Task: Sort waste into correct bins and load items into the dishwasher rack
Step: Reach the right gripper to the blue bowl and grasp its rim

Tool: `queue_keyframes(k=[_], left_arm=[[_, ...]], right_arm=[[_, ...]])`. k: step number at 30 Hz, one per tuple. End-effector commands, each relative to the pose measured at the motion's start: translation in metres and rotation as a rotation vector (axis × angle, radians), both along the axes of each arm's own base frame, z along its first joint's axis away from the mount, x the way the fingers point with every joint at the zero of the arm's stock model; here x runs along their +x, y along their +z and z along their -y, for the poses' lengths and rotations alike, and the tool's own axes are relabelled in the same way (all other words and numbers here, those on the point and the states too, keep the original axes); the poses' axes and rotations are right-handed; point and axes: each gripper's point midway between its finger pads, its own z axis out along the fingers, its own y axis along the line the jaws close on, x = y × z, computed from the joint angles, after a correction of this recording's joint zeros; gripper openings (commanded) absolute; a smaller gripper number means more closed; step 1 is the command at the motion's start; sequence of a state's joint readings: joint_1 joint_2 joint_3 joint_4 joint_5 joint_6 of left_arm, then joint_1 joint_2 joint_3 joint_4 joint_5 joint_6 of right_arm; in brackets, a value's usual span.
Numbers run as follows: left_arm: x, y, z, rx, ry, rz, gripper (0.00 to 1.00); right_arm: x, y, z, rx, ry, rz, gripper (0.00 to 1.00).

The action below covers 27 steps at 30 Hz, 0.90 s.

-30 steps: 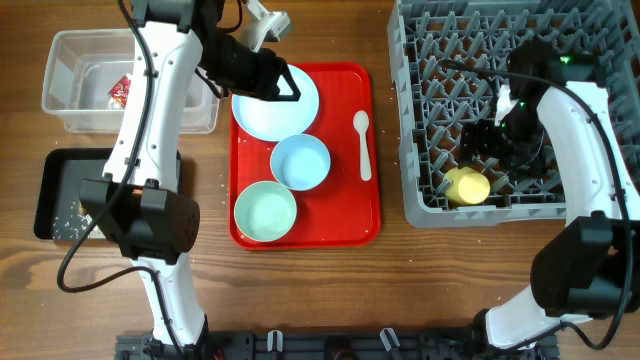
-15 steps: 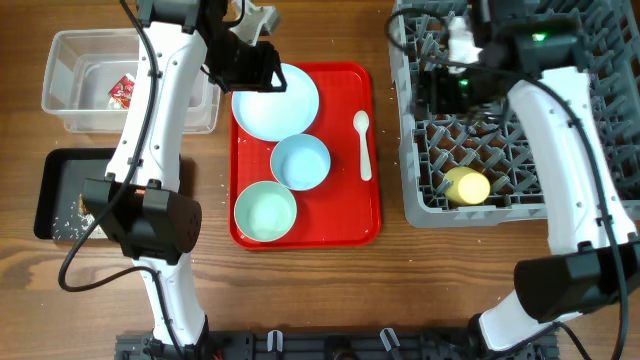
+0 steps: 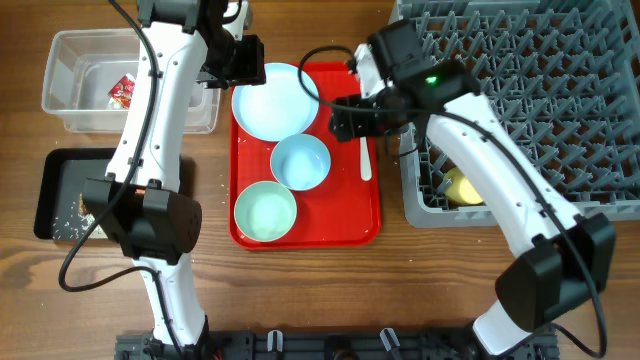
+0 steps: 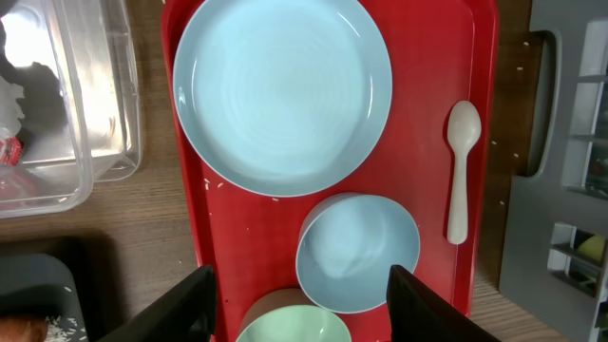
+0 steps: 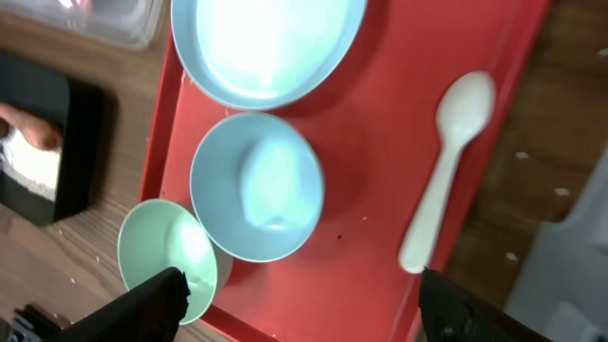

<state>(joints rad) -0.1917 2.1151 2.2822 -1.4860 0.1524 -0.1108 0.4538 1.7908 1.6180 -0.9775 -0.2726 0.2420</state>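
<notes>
Dishwasher rack point(image 3: 540, 60) just beside R gripper point(image 5: 302, 280). Both grippers over red tray point(image 3: 348, 215), fingers spread wide, holding nothing. Plate point(image 4: 282, 95) ahead of L gripper point(image 4: 302, 277), sm blue bowl point(image 4: 357, 252) under it. Spoon point(image 5: 442, 180) right of R gripper's centre; yellow cup point(image 3: 460, 186) in rack.

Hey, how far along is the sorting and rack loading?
Done: yellow cup in the rack, wrapper in the clear tub, rice in the black tray. In hand: nothing; left pincer and right pincer open at the red tray. Left: plate, blue bowl, green bowl, spoon there.
</notes>
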Motion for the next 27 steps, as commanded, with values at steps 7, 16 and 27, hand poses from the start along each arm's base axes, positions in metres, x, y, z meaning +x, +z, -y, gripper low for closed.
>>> queue_keyframes(k=[7,16,27], left_arm=[[0.002,-0.008,-0.002,0.023,0.012,-0.012,0.57],[0.005,-0.007,-0.002,0.021,0.013,0.001,0.63],[0.012,-0.005,-0.001,0.015,0.013,0.03,0.77]], right_arm=[[0.017,-0.018,-0.026,0.05,-0.004,0.028,0.8],[0.006,-0.078,-0.031,-0.008,-0.041,-0.15,0.72],[-0.011,-0.131,-0.04,-0.065,-0.075,-0.298,0.36]])
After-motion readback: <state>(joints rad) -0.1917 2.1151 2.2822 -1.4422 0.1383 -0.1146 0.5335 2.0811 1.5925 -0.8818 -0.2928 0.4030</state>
